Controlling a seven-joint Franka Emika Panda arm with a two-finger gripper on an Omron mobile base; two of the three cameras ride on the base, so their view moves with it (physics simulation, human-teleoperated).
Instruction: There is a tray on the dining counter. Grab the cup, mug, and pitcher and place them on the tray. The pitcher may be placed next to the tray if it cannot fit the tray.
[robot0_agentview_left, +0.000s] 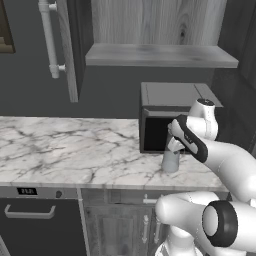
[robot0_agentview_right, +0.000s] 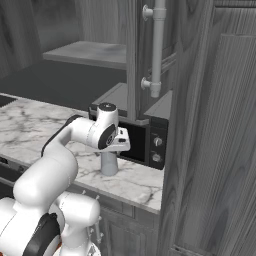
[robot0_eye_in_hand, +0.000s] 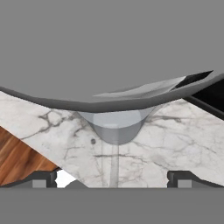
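tool (robot0_eye_in_hand: 112, 183): spread wide, holding nothing, right at pitcher's handle | pitcher (robot0_agentview_left: 170, 161): upright on marble tabletop (robot0_agentview_left: 75, 150), just in front of microwave (robot0_agentview_left: 160, 117)

- 1 pitcher (robot0_agentview_left: 170, 161), pale grey, upright on marble worktop (robot0_agentview_left: 75, 150)
- 1 microwave (robot0_agentview_left: 162, 117), dark, just behind pitcher
- 1 shelf (robot0_agentview_left: 160, 55) above
- 1 white bar handle on upper cabinet door
- 1 oven (robot0_agentview_left: 37, 220) below worktop
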